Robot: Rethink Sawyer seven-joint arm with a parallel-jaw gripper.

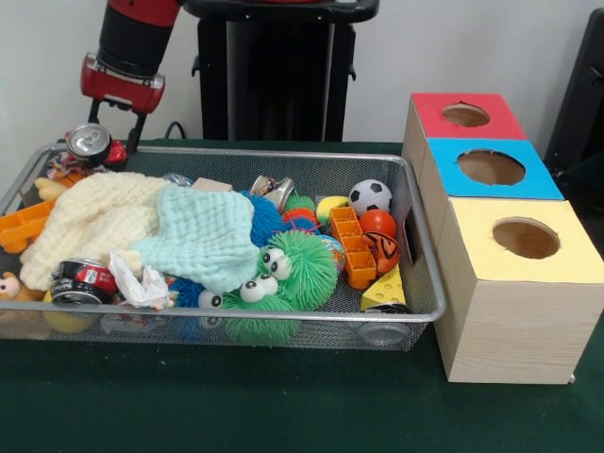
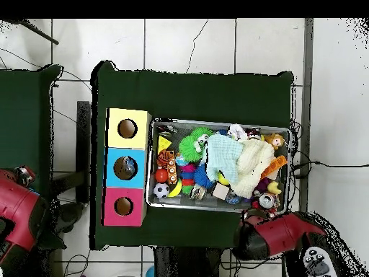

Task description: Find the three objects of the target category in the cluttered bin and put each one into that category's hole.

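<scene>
My gripper (image 1: 111,140) hangs over the far left corner of the wire bin (image 1: 425,274), open around a red and silver drink can (image 1: 88,142) that rests in the bin. In the overhead view the gripper (image 2: 264,204) and the can (image 2: 267,201) sit at the bin's lower right corner. A second crushed can (image 1: 80,281) lies at the bin's front left, and a third can (image 1: 274,189) lies near the middle back. Beside the bin stand three boxes with round holes: red (image 1: 465,115), blue (image 1: 491,167) and yellow (image 1: 526,238).
The bin is packed with a cream cloth (image 1: 90,222), a mint cloth (image 1: 208,236), green fuzzy toys with eyes (image 1: 293,269), a soccer ball (image 1: 370,196), orange blocks (image 1: 351,245), a cheese wedge (image 1: 385,288) and crumpled paper (image 1: 137,283).
</scene>
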